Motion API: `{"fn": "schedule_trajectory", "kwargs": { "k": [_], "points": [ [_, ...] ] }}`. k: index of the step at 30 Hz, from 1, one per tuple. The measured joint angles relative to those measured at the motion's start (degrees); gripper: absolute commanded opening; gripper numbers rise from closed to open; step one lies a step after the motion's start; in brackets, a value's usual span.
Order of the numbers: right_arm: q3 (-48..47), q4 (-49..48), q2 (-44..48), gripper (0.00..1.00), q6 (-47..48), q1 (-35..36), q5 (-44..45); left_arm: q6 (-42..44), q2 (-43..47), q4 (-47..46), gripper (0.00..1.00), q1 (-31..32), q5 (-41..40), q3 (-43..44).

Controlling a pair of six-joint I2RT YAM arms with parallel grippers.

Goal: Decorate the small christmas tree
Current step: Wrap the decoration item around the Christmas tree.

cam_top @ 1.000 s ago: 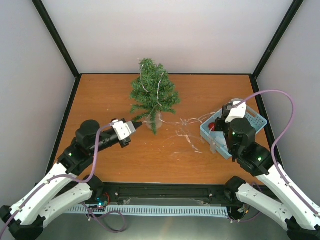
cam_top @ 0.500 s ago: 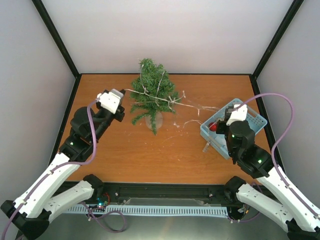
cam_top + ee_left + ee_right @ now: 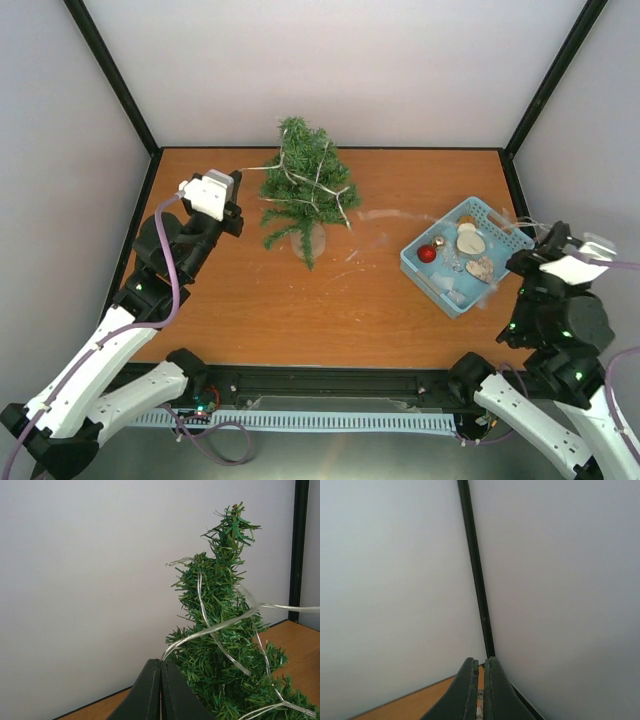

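Near edge of the wooden table: 2 arm bases, left and right. Right gripper sits raised at the near-right, just beside the right side of the blue basket and past its outer edge, well apart from the tree. In the right wrist view the right gripper has its fingers pressed almost together, with only a thin slit between them. A pale thin piece shows in that slit, and the top view shows the silvery strand reaching this gripper, so it pinches the strand's right end. The stretch between tree and basket is blurred. The basket holds 1 red ball, a small shiny ball beside it, a round pale ornament, a patterned heart and some clear pieces. Farther back on the left, the left gripper is lifted just beside the upper left of the small christmas tree, level with its upper branches, and I can't tell whether it touches the needles. In the left wrist view the left gripper is fully closed. The strand comes out right at the fingertips, so it is pinched there, then runs up and right across the tree, looping over the branches and going off to the right. The tree stands upright at the back center of the table, right of the left fingers and close in front of them, with the pale back wall behind it.
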State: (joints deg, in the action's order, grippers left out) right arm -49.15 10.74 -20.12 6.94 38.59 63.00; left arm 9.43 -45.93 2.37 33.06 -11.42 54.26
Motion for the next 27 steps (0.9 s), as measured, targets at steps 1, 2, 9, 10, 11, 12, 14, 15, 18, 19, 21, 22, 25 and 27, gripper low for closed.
{"fn": "schedule_trajectory", "kwargs": {
  "k": [1, 2, 9, 10, 11, 12, 14, 15, 18, 19, 21, 22, 25, 27],
  "points": [
    [-0.6, -0.5, 0.4, 0.03, 0.5, 0.0, 0.4, -0.1, 0.2, 0.0, 0.01, -0.1, -0.2, -0.2],
    [-1.3, -0.9, 0.6, 0.03, 0.9, 0.0, 0.8, -0.2, 0.4, 0.0, 0.01, -0.1, -0.3, -0.3],
    [-2.2, -2.9, -0.3, 0.03, 3.8, 0.0, 1.3, -1.0, 0.4, 0.0, 0.01, -0.1, -1.8, -0.3],
    [-2.2, -3.3, -0.7, 0.03, 4.4, 0.0, 1.2, -1.2, 0.3, 0.0, 0.01, -0.1, -2.3, -0.3],
    [-2.2, -4.0, -1.1, 0.03, 5.1, 0.0, 1.0, -1.4, 0.1, 0.0, 0.01, -0.2, -2.5, -0.3],
    [-2.2, -4.4, -1.5, 0.03, 5.7, 0.0, 0.9, -1.5, -0.1, 0.0, 0.01, -0.3, -2.6, -0.3],
    [-2.2, -5.4, -2.2, 0.03, 6.8, 0.0, 0.7, -2.4, -1.2, 0.6, 0.01, -0.8, -2.5, 0.3],
    [-2.2, -6.1, -2.7, 0.03, 7.6, 0.0, 0.6, -2.9, -2.2, 1.2, 0.01, -1.0, -2.5, 1.1],
    [-2.2, -7.8, -4.0, 0.03, 9.9, 0.0, 0.4, -5.2, -5.7, 2.9, 0.01, -1.9, -2.3, 4.5],
    [-2.2, -8.3, -4.2, 0.03, 10.5, 0.0, 0.1, -6.1, -6.8, 3.7, 0.01, -2.4, -1.9, 5.7],
    [-2.2, -9.5, -4.4, 0.03, 11.8, 0.0, -1.0, -8.6, -8.9, 5.1, 0.01, -4.8, 0.0, 8.5],
    [-2.2, -9.9, -4.5, 0.03, 12.2, 0.0, -1.6, -9.8, -9.7, 5.5, 0.01, -6.1, 1.1, 9.5],
    [-2.9, -11.7, -4.9, 0.03, 13.7, 0.0, -5.0, -13.6, -11.6, 6.5, 0.01, -10.0, 5.2, 12.5],
    [-3.7, -13.4, -5.3, 0.03, 14.9, 0.0, -7.6, -15.4, -12.1, 6.5, 0.01, -11.3, 7.8, 13.3]
  ]
}}
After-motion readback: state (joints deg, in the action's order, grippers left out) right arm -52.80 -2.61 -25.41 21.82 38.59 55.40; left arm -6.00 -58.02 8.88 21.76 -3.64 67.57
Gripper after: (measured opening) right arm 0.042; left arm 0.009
